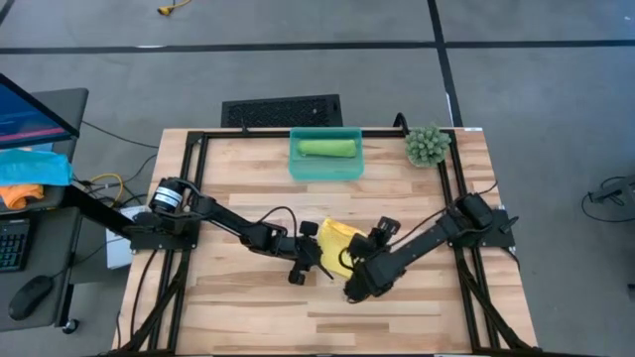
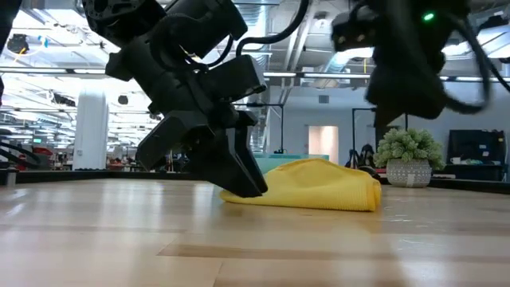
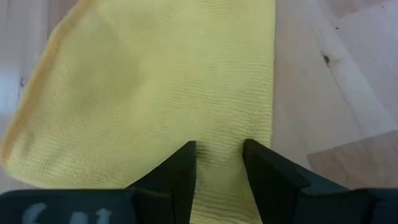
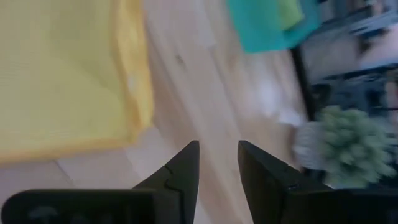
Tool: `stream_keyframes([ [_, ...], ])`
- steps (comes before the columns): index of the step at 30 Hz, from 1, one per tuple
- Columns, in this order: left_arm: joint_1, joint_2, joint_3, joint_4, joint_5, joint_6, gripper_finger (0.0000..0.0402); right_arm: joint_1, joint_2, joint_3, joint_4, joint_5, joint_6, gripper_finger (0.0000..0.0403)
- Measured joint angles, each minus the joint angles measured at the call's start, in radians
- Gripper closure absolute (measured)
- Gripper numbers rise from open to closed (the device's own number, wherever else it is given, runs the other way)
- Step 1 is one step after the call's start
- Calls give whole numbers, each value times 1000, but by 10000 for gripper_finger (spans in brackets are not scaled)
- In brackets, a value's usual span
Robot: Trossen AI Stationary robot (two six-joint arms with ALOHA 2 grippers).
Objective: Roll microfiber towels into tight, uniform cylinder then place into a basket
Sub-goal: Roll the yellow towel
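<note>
Left end effector (image 3: pixel 219 163) sits low on the near edge of the yellow towel (image 1: pixel 335 244), its fingers parted by a narrow gap with cloth showing between them; whether they pinch it cannot be told. Right end effector (image 4: pixel 217 163) hovers beside the towel over bare worktop (image 1: pixel 397 317), fingers slightly apart and holding nothing. The green towel (image 1: pixel 327 148) already lies rolled in the basket (image 1: pixel 298 169). The likely risk: a one-sided pull drags the loosely folded cloth across the wood, so the roll comes out skewed or slack.
</note>
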Motion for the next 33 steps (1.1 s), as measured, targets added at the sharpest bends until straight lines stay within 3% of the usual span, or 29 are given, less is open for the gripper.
stream_keyframes([
  [5,0,0,-1,-8,5,-83,272,66,-4,-6,-100,9,122,270],
  [11,0,0,1,-34,27,-522,272,124,-78,-32,-100,13,191,271],
  [14,3,-4,3,-41,62,-650,272,130,-116,-28,-79,32,203,270],
  [18,-12,-21,27,-79,116,-618,272,145,-129,-30,-49,32,202,271],
  [23,-51,-74,53,-120,99,-521,272,172,-129,-30,-48,32,172,269],
  [28,-104,-141,52,-230,-78,-456,272,214,-128,-30,-77,39,173,271],
  [33,-161,-245,54,-391,-278,-446,272,264,-132,-62,-106,127,225,271],
])
